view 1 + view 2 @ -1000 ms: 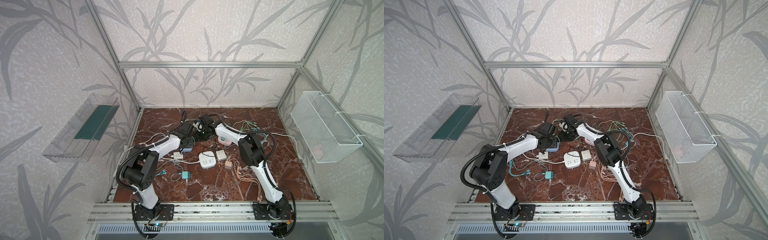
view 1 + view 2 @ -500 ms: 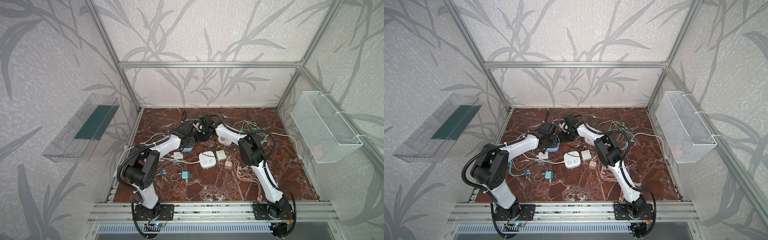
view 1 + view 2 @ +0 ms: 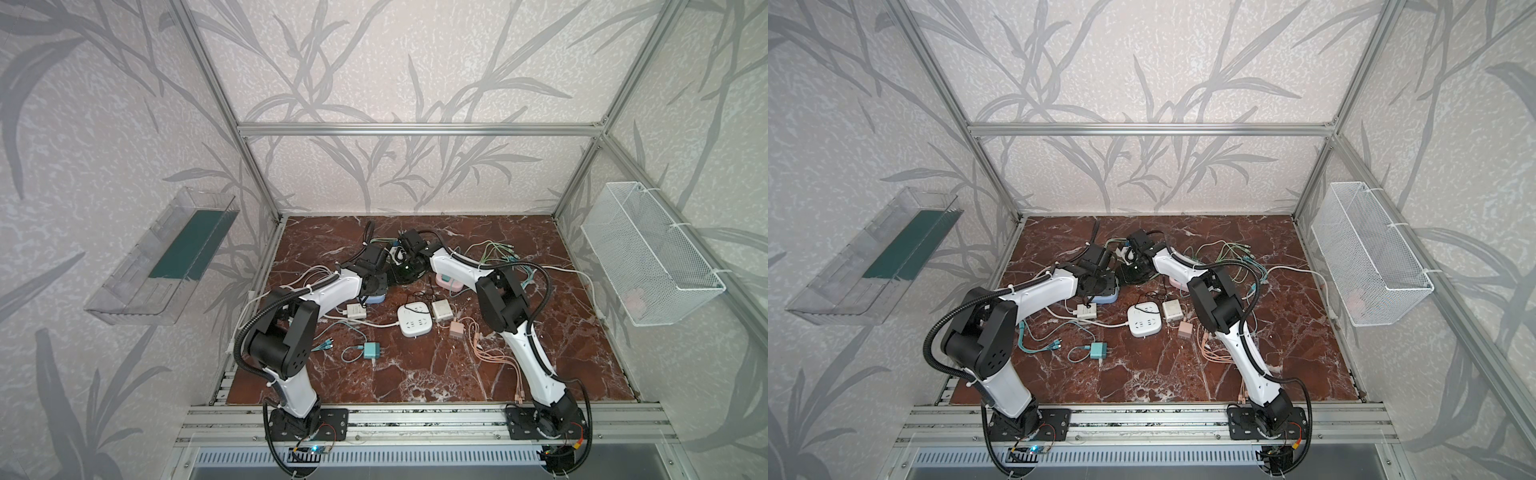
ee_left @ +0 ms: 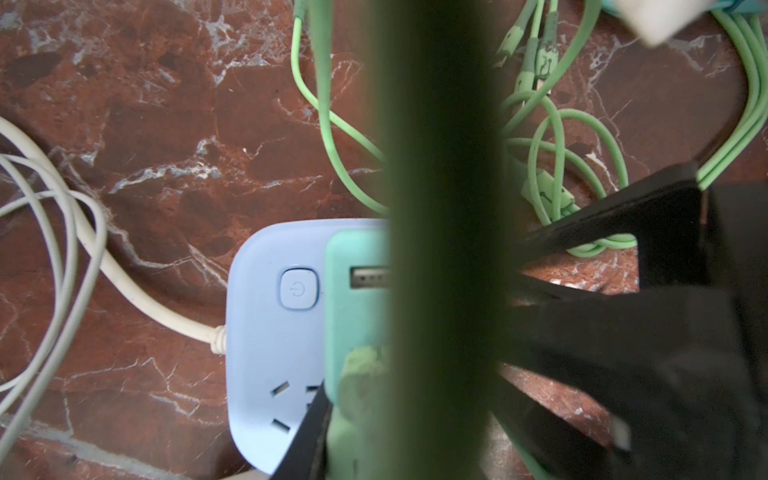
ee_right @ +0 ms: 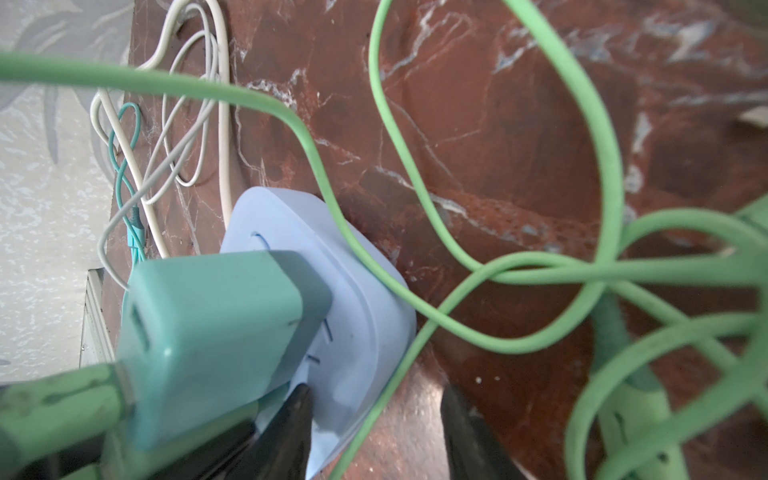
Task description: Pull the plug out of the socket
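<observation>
The teal plug [image 5: 216, 332] stands in the top face of the pale blue socket [image 5: 365, 328]. Its long axis is square to that face, with the base against the socket and the end with the USB slot pointing up, away from the worktop [image 3: 415, 374]. In both top views only an edge of the socket [image 3: 374, 298] [image 3: 1104, 297] shows, left of centre and toward the rear, under the left arm's wrist; the plug itself is hidden there. The left claw [image 4: 374, 415] is clamped on the plug [image 4: 357, 311]. One black finger [image 4: 307, 436] presses its side low down, while the opposite finger is lost behind a blurred green cable [image 4: 440, 208] that hangs close to the lens. The right claw [image 5: 376, 399] is beside the plug, not on it, and its jaws stand apart. One finger [image 5: 291, 428] rests on the socket's face at the foot of the plug, and the other is off the socket's edge over the bare worktop. A loop of green cable [image 5: 322, 170] crosses the socket's rim between them. A white cord [image 4: 137, 299] leaves the socket's side and lies along the worktop.
</observation>
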`<state>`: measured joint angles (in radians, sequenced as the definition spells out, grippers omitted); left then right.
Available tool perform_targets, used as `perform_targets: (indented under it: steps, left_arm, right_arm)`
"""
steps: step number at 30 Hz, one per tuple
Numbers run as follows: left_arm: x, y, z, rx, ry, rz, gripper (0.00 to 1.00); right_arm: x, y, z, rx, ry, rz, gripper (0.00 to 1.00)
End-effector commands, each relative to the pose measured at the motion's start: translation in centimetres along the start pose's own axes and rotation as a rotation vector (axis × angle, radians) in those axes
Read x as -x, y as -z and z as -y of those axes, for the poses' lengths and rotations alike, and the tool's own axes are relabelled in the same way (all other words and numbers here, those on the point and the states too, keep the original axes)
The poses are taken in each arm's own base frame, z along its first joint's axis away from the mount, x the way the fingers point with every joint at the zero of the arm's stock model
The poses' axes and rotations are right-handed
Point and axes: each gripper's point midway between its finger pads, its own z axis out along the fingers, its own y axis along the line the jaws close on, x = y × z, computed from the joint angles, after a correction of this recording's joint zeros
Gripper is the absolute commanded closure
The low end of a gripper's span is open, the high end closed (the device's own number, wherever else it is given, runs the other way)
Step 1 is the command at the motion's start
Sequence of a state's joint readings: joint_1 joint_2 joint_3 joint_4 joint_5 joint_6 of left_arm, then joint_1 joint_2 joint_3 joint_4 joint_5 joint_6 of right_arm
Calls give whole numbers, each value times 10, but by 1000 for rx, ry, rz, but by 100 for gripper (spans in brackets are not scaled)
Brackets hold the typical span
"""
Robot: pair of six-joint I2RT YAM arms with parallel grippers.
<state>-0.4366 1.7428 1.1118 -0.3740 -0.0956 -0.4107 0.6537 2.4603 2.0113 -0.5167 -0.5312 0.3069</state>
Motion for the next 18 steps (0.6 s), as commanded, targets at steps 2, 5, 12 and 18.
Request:
perform_targets:
  steps: [2, 5, 12, 18]
  left_arm:
    - [14, 13, 8, -38, -4, 50, 77]
    - [17, 16, 11, -60, 5, 63, 78]
    - [19, 18, 16, -89, 22, 71, 80]
    - [25, 26, 16, -93, 31, 97, 80]
  right_arm:
    - [-44, -8, 28, -130, -30, -145, 51]
    - [-47, -9, 31, -137, -27, -157, 51]
    - [-48, -8, 33, -156, -24, -166, 51]
    - [-49, -8, 38, -181, -25, -174, 51]
